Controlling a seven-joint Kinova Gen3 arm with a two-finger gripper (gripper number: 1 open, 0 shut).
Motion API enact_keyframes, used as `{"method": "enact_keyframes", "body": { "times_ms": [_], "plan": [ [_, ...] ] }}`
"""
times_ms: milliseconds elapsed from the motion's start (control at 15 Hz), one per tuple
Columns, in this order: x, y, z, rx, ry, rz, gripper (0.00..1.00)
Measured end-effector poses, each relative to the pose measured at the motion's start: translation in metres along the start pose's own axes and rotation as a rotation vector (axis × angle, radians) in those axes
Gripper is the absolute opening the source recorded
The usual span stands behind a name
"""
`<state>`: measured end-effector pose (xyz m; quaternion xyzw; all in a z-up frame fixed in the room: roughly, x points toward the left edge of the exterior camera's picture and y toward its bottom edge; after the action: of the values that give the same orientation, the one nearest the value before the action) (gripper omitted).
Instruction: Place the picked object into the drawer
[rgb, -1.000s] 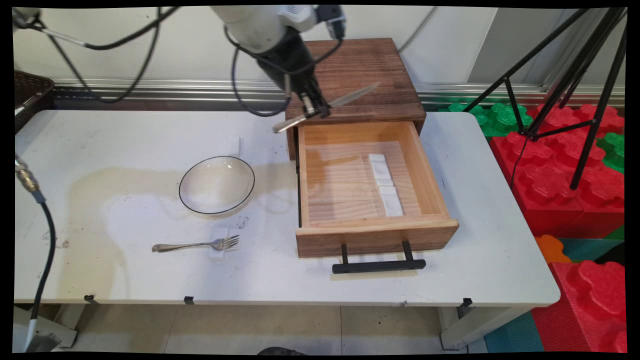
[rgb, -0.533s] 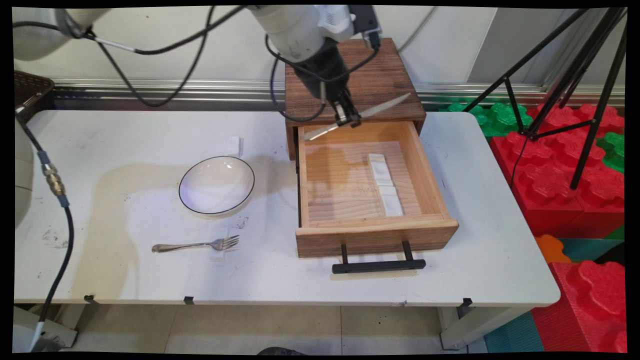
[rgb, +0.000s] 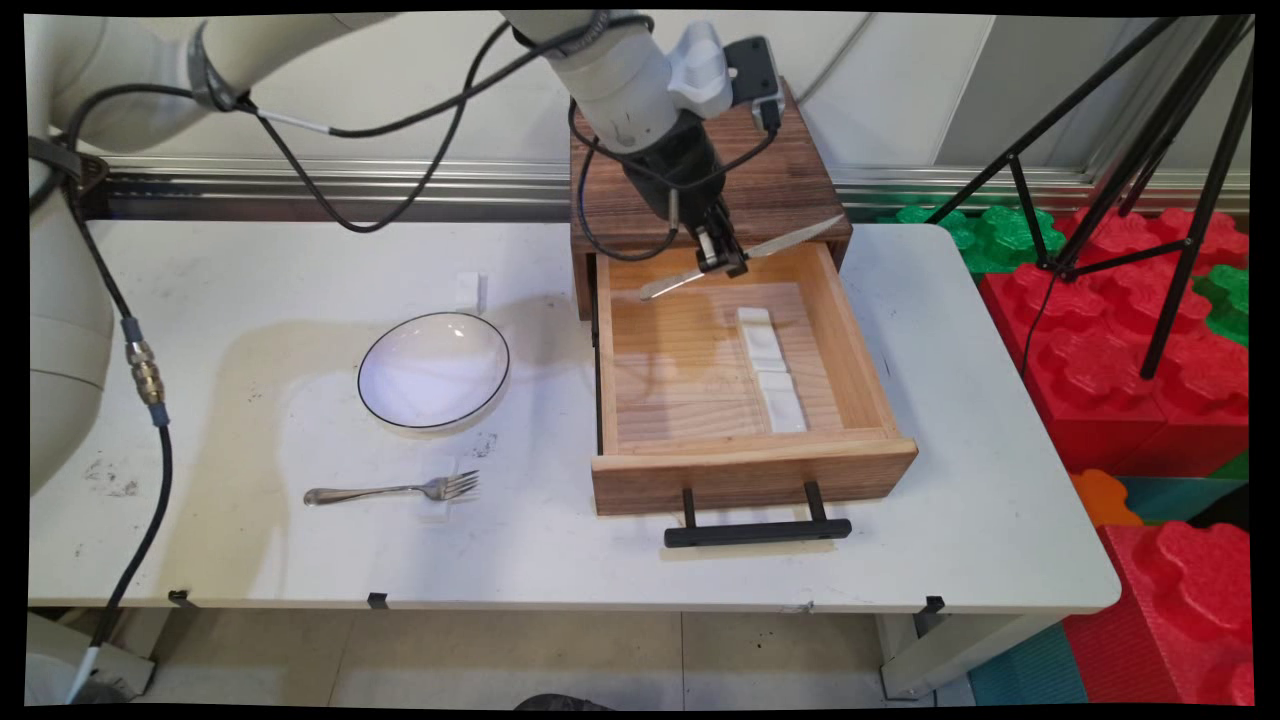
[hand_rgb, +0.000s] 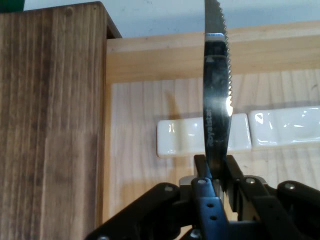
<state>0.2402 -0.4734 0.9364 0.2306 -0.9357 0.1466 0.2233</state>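
My gripper (rgb: 722, 263) is shut on a steel table knife (rgb: 745, 256), held by its middle and lying roughly level, blade tip toward the right. It hangs over the back part of the open wooden drawer (rgb: 860, 350). Looking along the hand, the serrated knife (hand_rgb: 216, 100) runs straight up from the gripper (hand_rgb: 216, 176). Below it on the drawer floor lie two white ceramic rests (hand_rgb: 180, 136), end to end; the same rests (rgb: 770, 368) sit right of the drawer's middle in the main view. The dark wooden cabinet (hand_rgb: 50, 125) is at the hand view's left.
A white bowl with a dark rim (rgb: 434, 370) sits left of the drawer. A fork (rgb: 395, 490) lies nearer the front edge, tines on a small white rest. Another small white rest (rgb: 468, 290) lies behind the bowl. The drawer's black handle (rgb: 757, 531) juts forward. A tripod (rgb: 1150, 150) stands at right.
The arm has carried the knife rightward and downward, from over the cabinet's front left corner to above the back of the open drawer. The grip on the knife is unchanged.
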Motion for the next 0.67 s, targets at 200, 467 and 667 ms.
{"method": "enact_keyframes", "body": {
  "times_ms": [200, 467, 667],
  "plan": [
    [-0.005, -0.005, 0.014, -0.018, 0.002, 0.006, 0.0],
    [-0.011, -0.01, 0.031, -0.036, 0.022, 0.003, 0.0],
    [-0.019, -0.013, 0.043, -0.051, 0.022, -0.011, 0.0]
  ]
}}
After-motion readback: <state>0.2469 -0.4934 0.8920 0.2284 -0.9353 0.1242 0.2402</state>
